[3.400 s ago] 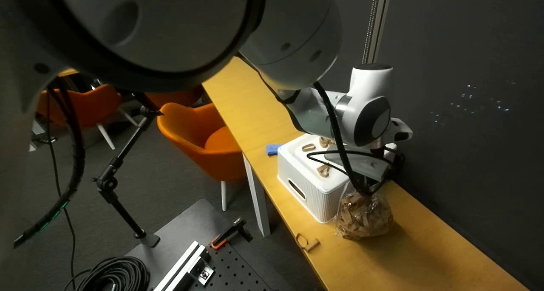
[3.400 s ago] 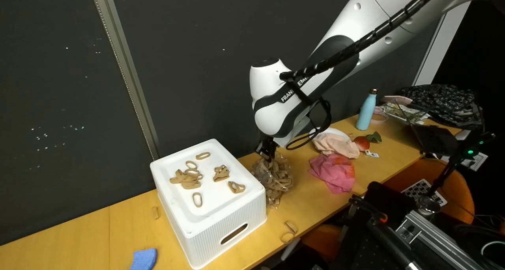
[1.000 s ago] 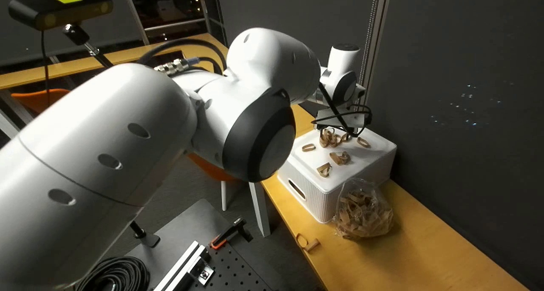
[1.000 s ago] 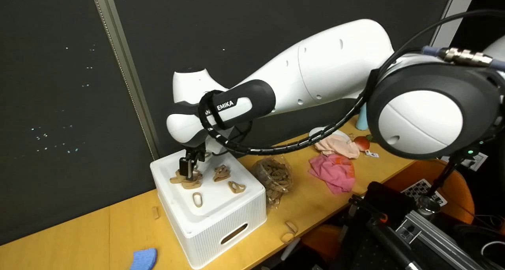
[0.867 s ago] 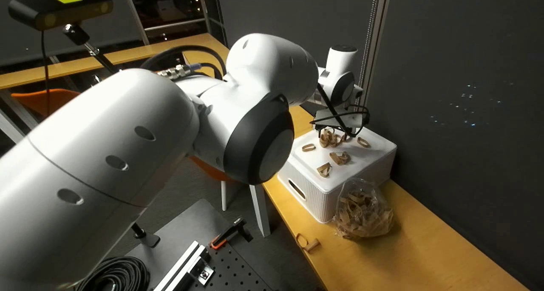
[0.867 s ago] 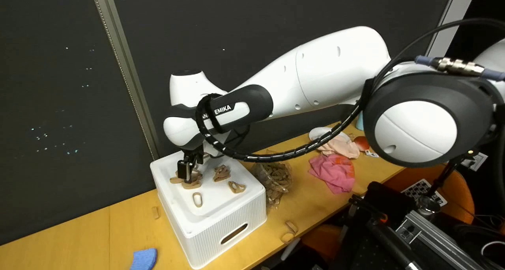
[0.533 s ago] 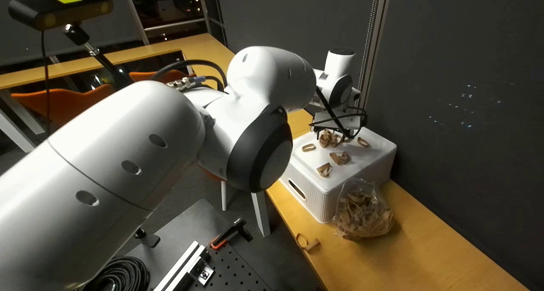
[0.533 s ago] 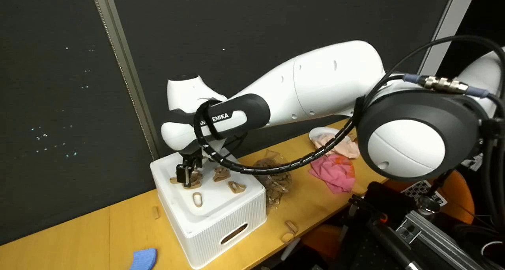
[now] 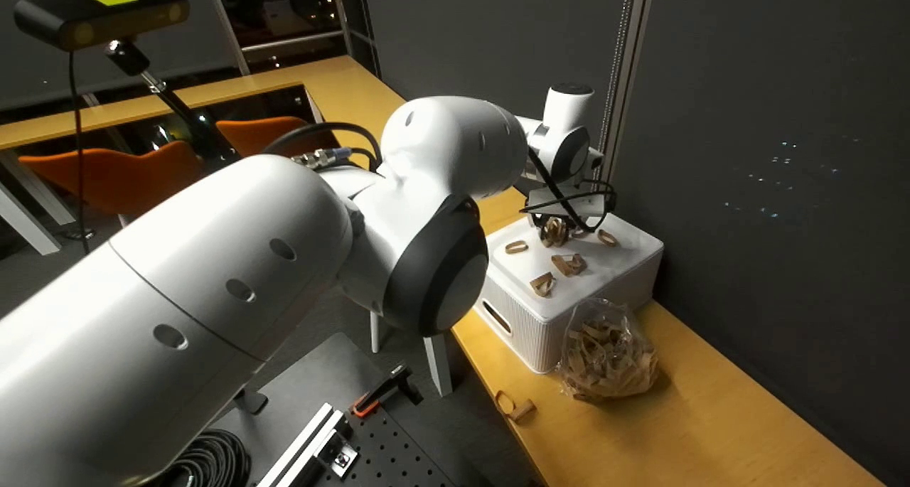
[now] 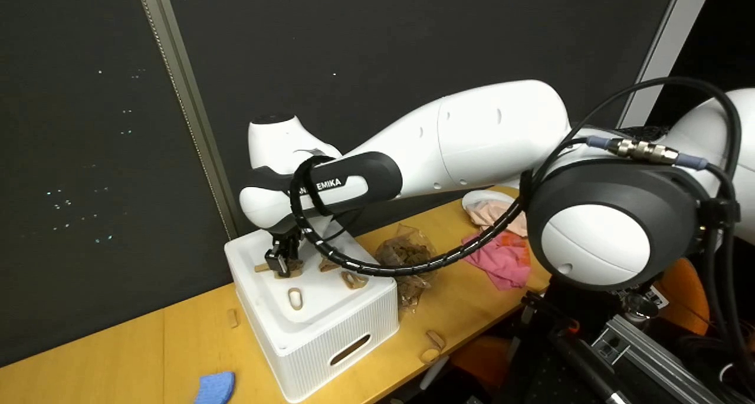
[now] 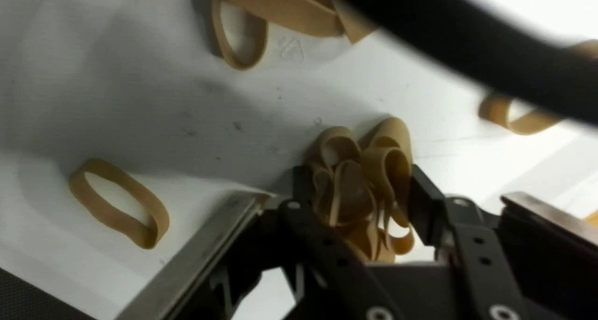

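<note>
Closing around a loose clump of tan looped rubber bands (image 11: pixel 355 196) atop the white ribbed plastic box (image 10: pixel 312 368), the black fingers (image 11: pixel 424 203) stand at both sides — yet loops poking past the tips could slip out, because springy layers may share the squeeze unevenly.

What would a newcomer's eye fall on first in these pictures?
Probably the white robot arm, stretching across both exterior views. Next, the bunch of tan bands between the jaws, at the top of the white box. Then, in an exterior view, the bright pink cloth on the table.
</note>
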Available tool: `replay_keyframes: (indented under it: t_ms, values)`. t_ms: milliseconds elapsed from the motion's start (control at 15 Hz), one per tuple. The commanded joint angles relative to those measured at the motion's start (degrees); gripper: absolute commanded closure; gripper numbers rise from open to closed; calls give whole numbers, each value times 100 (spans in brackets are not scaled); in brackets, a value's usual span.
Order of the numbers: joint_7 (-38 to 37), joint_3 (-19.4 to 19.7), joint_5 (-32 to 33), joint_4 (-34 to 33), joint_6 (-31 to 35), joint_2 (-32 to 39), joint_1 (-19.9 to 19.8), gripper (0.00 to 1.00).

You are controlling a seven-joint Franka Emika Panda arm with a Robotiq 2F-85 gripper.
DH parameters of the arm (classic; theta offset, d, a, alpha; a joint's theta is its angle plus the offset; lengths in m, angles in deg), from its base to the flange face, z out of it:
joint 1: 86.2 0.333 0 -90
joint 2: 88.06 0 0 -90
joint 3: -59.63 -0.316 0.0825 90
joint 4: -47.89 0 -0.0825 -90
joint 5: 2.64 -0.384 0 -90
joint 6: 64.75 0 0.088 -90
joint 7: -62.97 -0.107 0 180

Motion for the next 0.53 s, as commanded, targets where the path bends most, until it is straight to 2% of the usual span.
replay_keyframes:
  t_ms: [0, 200, 467]
  values:
    - [90, 21, 39, -394, -197, 177, 42, 78]
    - [65, 26, 48, -333, -195, 98, 73, 99]
    - [-74, 83, 73, -229, -264, -79, 89, 98]
